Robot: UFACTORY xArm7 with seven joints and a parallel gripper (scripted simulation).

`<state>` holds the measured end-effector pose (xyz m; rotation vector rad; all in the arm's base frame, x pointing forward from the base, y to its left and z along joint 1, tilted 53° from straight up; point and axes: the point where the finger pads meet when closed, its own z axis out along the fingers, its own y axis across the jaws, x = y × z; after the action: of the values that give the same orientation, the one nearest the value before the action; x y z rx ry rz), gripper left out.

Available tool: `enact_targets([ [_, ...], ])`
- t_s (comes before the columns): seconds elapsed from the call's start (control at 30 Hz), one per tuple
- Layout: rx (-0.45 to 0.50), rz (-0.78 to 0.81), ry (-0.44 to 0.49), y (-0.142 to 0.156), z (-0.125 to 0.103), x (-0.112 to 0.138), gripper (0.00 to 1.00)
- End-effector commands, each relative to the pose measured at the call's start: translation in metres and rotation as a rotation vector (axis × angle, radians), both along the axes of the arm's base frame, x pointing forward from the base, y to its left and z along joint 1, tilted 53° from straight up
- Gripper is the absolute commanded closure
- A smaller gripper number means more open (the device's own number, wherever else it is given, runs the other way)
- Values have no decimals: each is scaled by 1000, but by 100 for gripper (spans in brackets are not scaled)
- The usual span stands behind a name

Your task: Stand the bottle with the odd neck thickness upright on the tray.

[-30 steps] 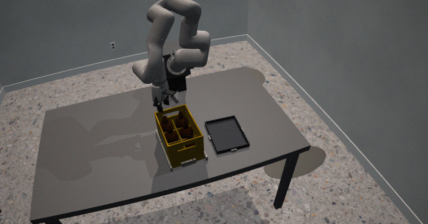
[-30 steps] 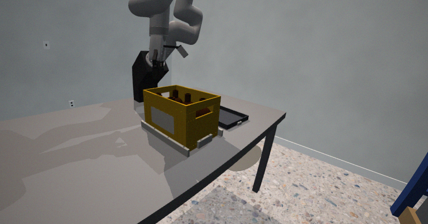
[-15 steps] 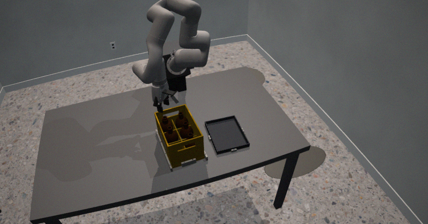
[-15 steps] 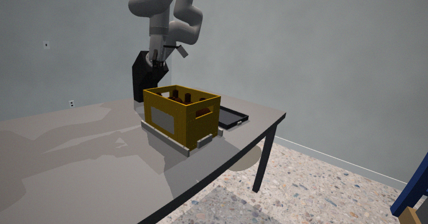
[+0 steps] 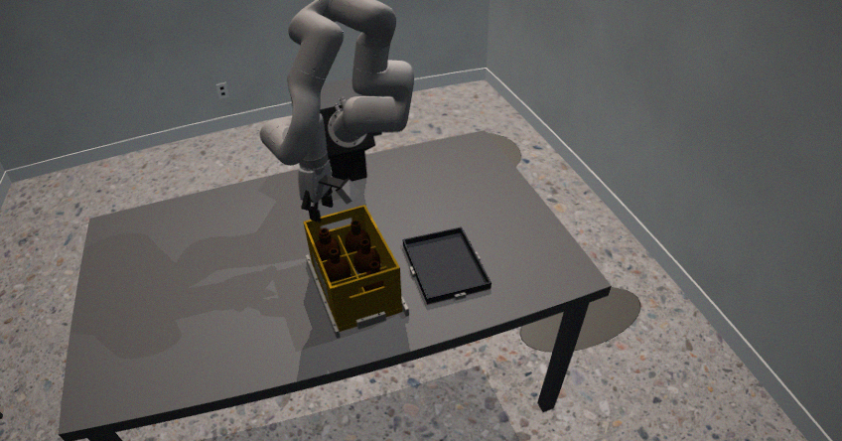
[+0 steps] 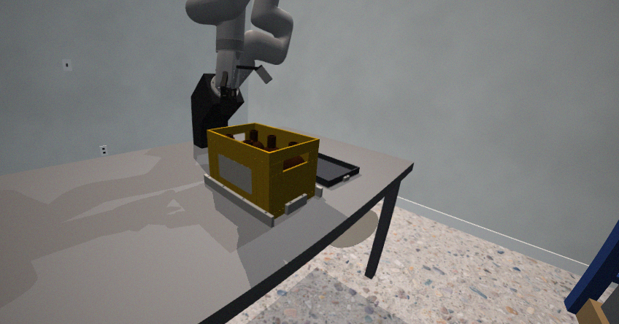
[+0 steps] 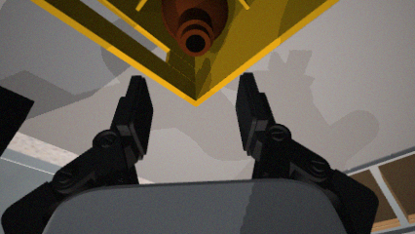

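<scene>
Brown bottles (image 5: pixel 349 247) are all sitting in the crate (image 5: pixel 377 295) below the wide, empty gripper (image 7: pixel 195 114); tray (image 5: pixel 413 246) is awaiting its bottle.

- Your arm (image 5: pixel 310 71): thick rounded links, matte light grey.
- Base (image 6: pixel 204 103): black angular block.
- Tool (image 7: pixel 195 114): two black flat fingers, round black screw heads at the knuckles, grey housing behind.

Dim, even light; sharp focus; broad soft arm shadows across table (image 5: pixel 177 342); faint sheen, no glare.
</scene>
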<state>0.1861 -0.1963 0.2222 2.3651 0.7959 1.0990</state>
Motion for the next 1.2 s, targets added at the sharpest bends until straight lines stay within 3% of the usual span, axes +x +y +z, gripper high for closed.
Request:
enact_targets([
  [0.0,-1,-1,-1,-1,0,0,35],
  [1.17,-1,0,-4,-6,-20,26,35],
])
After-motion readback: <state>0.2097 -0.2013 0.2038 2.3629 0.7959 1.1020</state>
